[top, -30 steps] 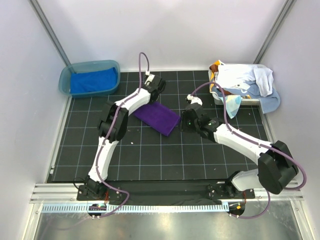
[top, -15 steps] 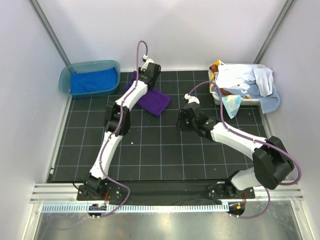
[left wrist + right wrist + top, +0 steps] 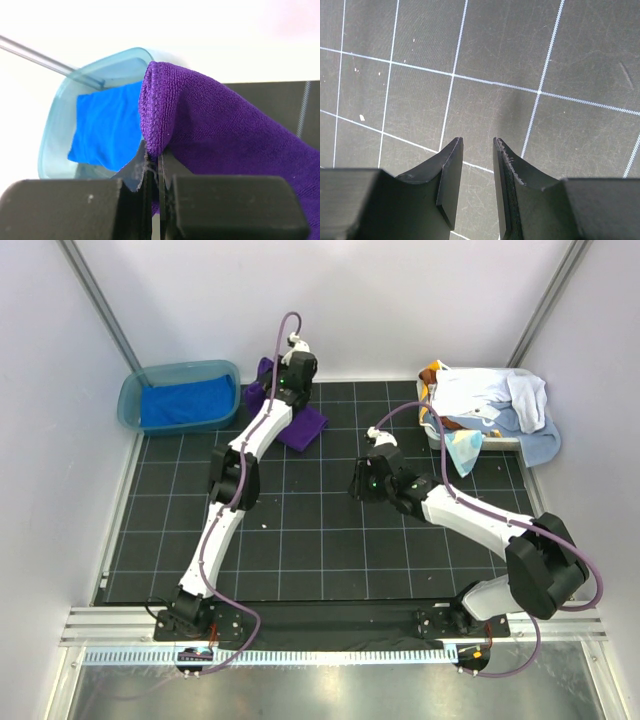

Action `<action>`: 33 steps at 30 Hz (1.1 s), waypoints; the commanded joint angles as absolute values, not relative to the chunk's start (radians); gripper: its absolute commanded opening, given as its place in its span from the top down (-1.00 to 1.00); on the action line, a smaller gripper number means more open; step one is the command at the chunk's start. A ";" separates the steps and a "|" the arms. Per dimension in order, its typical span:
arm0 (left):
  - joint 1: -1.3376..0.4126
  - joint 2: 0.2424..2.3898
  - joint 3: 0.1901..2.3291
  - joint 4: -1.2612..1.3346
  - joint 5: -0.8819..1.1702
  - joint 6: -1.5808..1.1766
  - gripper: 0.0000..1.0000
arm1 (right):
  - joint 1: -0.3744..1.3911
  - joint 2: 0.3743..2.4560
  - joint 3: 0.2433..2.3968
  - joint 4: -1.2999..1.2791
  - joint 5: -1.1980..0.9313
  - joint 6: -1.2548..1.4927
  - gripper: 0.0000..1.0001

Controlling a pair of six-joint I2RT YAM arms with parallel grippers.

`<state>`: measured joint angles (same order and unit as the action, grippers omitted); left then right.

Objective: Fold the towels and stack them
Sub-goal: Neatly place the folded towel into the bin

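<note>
**Top view.**
- Left gripper (image 3: 287,378): at the counter's (image 3: 320,540) far edge, just beside the tub (image 3: 185,367). The purple towel (image 3: 305,425) drapes from it.
- Blue towel (image 3: 180,402): folded, lying in the tub.
- Right gripper (image 3: 360,480): mid-counter, well apart from the towels.
- Other towels (image 3: 480,395): heaped in the basket (image 3: 495,443).

**Left wrist view.** Jaws clamped on the purple towel's folded edge, with the tub just beyond.

**Right wrist view.** Jaws slightly apart and empty, over bare counter.

**Handling note.** It is probably best to lift the fold clear of the tub rim, lay it square on the blue towel, and release only once it lies flat.
</note>
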<state>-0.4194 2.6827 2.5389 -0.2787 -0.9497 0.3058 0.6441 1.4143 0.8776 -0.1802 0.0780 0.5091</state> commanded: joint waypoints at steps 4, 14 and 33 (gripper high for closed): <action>-0.374 2.691 2.588 -0.147 -0.977 0.443 1.00 | 0.641 1.376 0.873 -0.135 0.064 0.509 0.25; -0.353 2.666 2.585 -0.114 -0.980 0.509 1.00 | 0.641 1.394 0.873 -0.127 0.054 0.514 0.27; -0.216 2.507 2.451 -0.184 -0.904 0.333 1.00 | 0.641 1.381 0.864 -0.133 0.061 0.505 0.27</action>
